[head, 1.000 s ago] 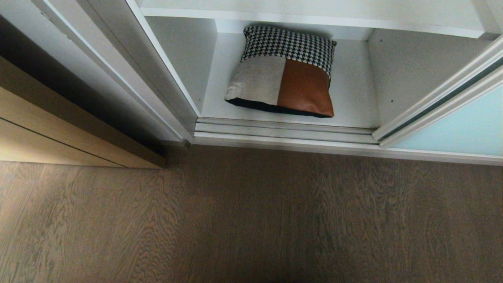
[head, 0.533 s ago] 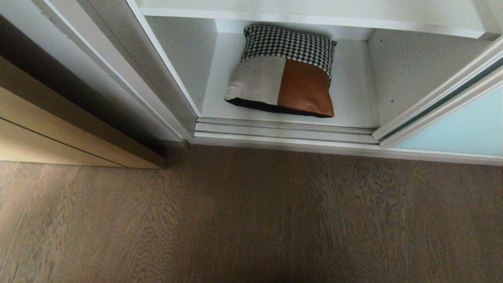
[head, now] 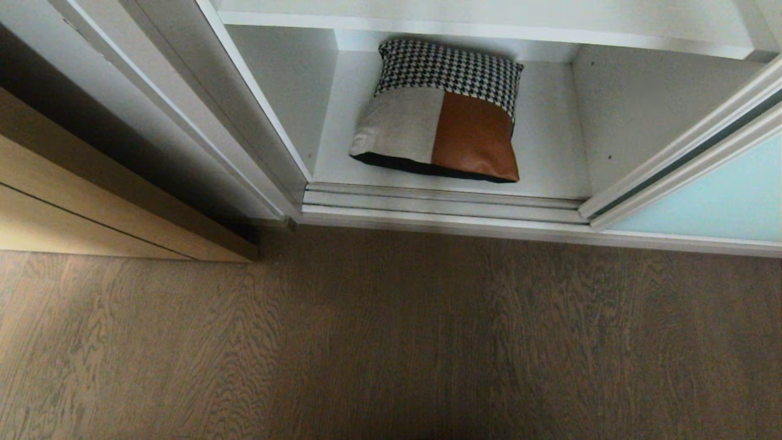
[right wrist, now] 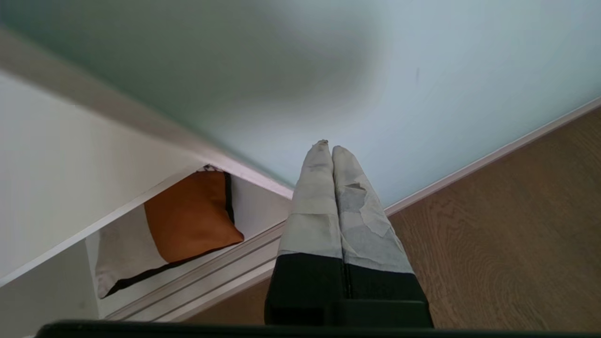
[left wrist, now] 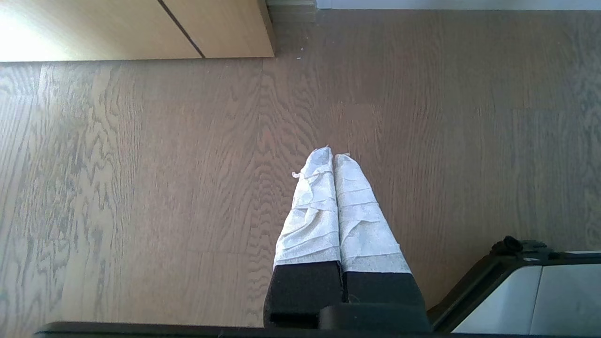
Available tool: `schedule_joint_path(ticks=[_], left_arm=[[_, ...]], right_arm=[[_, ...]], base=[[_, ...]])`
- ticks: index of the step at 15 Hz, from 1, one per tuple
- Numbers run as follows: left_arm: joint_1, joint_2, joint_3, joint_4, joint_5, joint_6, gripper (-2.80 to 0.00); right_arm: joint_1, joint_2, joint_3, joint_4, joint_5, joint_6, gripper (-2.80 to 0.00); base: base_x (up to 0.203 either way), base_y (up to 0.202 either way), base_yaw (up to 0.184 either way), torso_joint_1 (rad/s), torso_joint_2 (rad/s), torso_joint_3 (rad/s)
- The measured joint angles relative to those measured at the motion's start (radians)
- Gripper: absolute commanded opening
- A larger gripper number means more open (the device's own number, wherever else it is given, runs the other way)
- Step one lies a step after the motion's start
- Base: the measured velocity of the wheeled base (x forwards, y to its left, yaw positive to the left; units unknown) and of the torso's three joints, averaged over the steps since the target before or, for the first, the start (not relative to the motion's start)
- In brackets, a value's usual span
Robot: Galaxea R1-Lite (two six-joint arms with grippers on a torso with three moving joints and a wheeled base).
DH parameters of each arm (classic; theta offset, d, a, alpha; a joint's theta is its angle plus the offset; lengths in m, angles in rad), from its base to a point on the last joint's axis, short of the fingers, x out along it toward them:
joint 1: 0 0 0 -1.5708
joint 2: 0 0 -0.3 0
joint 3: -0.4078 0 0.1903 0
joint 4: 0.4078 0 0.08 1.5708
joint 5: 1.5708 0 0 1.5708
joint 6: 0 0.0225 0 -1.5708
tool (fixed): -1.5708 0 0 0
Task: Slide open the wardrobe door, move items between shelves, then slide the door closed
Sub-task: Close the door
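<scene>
The right gripper (right wrist: 327, 149), fingers pressed together and empty, faced the sliding wardrobe door (right wrist: 328, 70); the cushion (right wrist: 188, 216) lay at lower left.

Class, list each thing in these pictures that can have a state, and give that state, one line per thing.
Sliding door: slid aside, wardrobe open.
Cushion: lying flat on the bottom shelf, untouched.
Left gripper: shut, empty, over the floor.
Right gripper: shut, empty, pointing at the door's glass.

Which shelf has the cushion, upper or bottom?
The bottom shelf, right behind the floor track: the patchwork cushion lies flat on it. The upper shelf shows nothing on the part in view.
</scene>
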Motion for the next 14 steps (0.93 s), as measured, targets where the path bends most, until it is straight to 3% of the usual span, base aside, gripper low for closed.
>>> schedule_joint_path(ticks=[4,8,14], left_arm=[[0.000,0.000,0.000,0.000,0.000,0.000,-2.80],[0.000,0.000,0.000,0.000,0.000,0.000,-2.80],[0.000,0.000,0.000,0.000,0.000,0.000,-2.80]], right_arm=[[0.020,0.031,-0.025,0.011,0.105,0.014,-2.80],[0.063,0.044,-0.027,0.011,0.143,0.062,-2.80],[0.049,0.072,-0.061,0.003,0.153,0.067,-2.80]], base=[[0.000,0.000,0.000,0.000,0.00,0.000],[0.000,0.000,0.000,0.000,0.00,0.000],[0.000,0.000,0.000,0.000,0.00,0.000]])
